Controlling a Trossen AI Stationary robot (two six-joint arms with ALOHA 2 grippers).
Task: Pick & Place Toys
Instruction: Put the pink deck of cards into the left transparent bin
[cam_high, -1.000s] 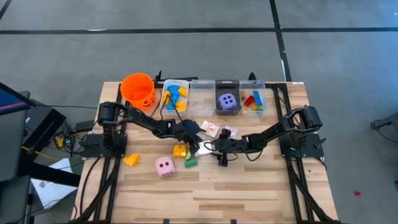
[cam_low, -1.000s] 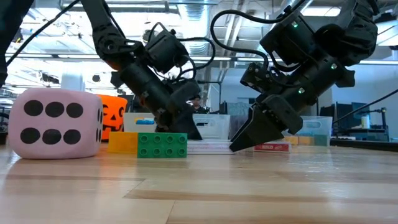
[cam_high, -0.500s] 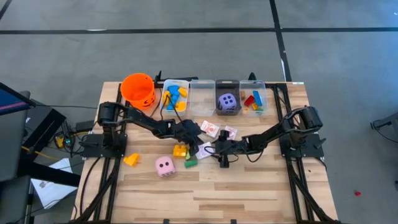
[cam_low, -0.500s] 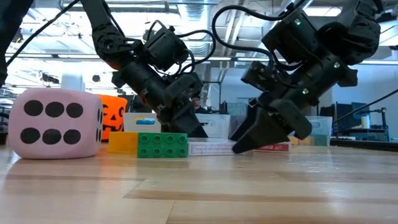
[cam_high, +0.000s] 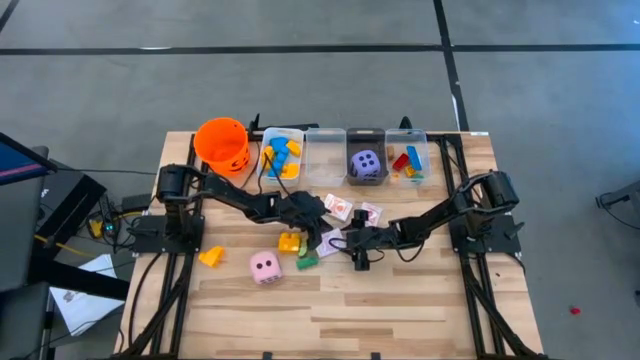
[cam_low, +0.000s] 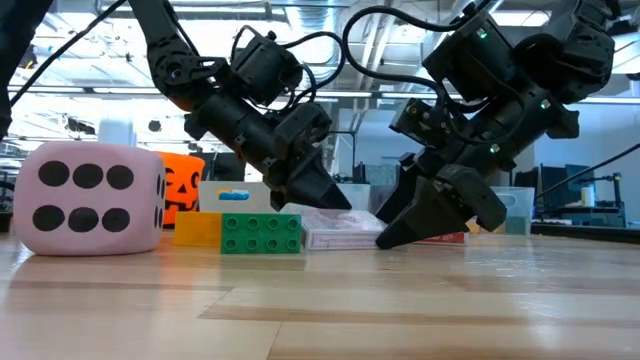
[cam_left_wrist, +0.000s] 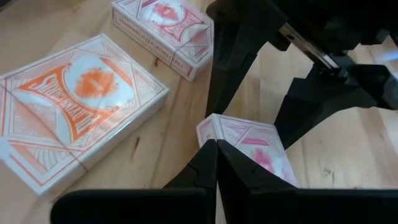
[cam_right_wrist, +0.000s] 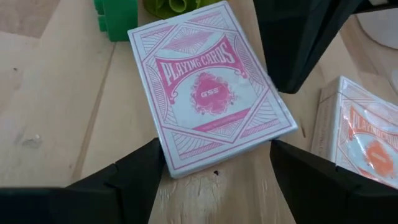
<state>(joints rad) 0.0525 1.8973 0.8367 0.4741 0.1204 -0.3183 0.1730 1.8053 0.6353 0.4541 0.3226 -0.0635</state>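
Your right gripper (cam_right_wrist: 211, 180) straddles the pink-and-white card pack (cam_right_wrist: 211, 93), fingers apart: centre, then close. Left gripper (cam_left_wrist: 216, 149), fingers together, touches pack's far edge.

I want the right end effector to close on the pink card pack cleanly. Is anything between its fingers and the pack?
Nothing visible: the right end effector straddles the pink card pack with open fingers. The shut left end effector touches the pack's far end.

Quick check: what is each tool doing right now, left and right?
Left tool: shut, its tip against the pink card pack, holding nothing.
Right tool: open, straddling one end of that pack, not clamped.
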